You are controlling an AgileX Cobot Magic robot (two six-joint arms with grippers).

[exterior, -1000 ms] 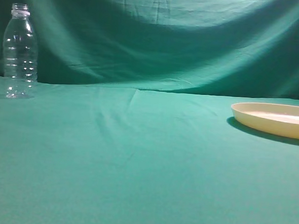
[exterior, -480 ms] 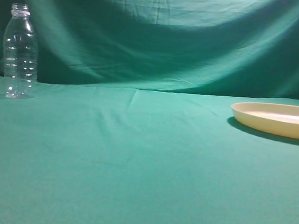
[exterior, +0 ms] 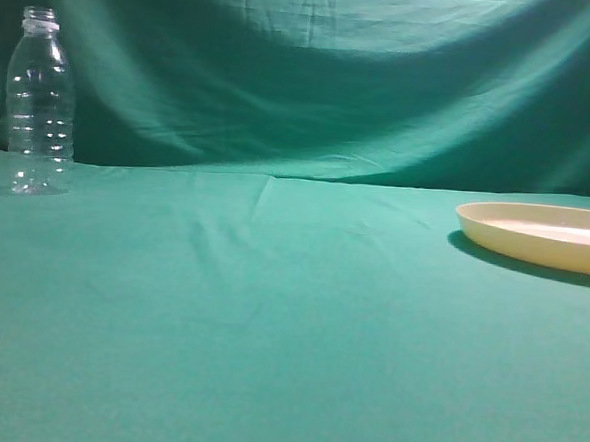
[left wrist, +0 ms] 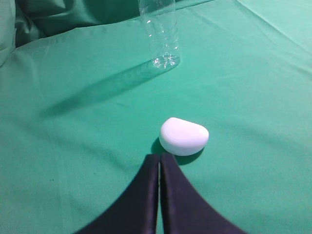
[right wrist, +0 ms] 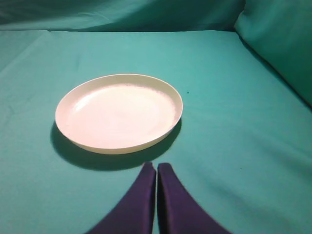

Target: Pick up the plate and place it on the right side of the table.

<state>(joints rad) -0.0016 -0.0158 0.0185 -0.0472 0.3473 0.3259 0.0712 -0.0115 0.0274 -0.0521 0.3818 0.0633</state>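
Note:
The cream-yellow plate [exterior: 540, 234] lies flat on the teal-green table [exterior: 289, 321] at the right edge of the exterior view, partly cut off. In the right wrist view the plate [right wrist: 119, 112] lies just ahead of my right gripper [right wrist: 156, 165], which is shut and empty, a little short of the plate's near rim. My left gripper [left wrist: 160, 156] is shut and empty, just behind a small white rounded object [left wrist: 184, 136]. Neither gripper shows in the exterior view.
A clear plastic bottle [exterior: 40, 103] stands upright at the far left of the table; it also shows in the left wrist view [left wrist: 160, 34]. A green cloth backdrop [exterior: 314, 72] hangs behind the table, and a green cloth fold [right wrist: 280, 44] rises at the right.

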